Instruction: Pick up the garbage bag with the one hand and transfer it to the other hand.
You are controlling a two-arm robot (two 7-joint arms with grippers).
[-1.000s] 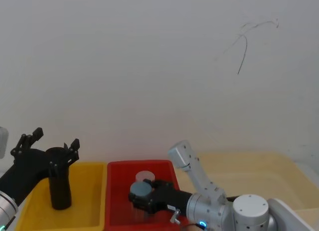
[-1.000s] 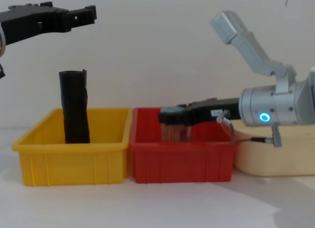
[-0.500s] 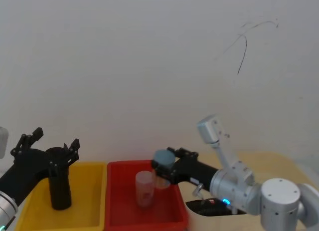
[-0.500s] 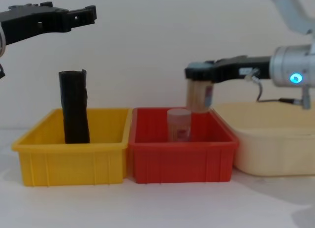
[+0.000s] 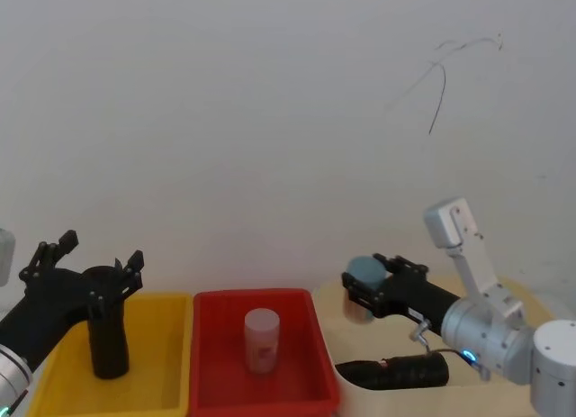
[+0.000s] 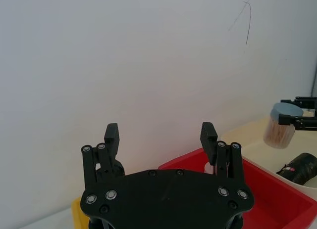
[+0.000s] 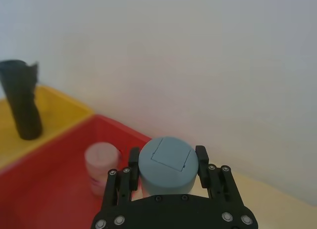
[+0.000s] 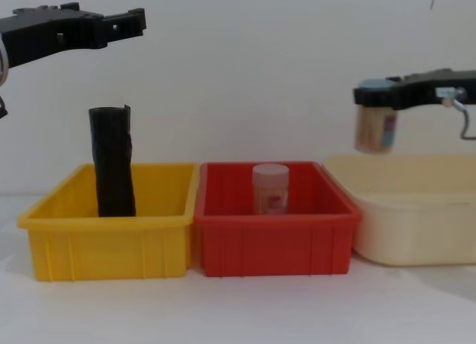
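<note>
My left claw (image 5: 88, 270) hangs open above the garbage bag (image 5: 107, 323), which stands upright in the yellow bin (image 8: 111, 240). My right claw (image 5: 369, 282) grips the blue-lidded jar (image 8: 374, 117) over the cream tub (image 8: 416, 210). The jar is already picked up; next, I judge, my right claw must set it down in the tub.

This looks like a robot test bench in a lab. A bare white wall (image 5: 270, 120) marked by a thin dark scrawl (image 5: 441, 84) backs a plain white worktop (image 8: 245, 307), where a yellow plastic bin (image 8: 111, 240), a red bin (image 8: 275, 240) and a cream tub (image 8: 416, 218) stand in a neat row.
</note>
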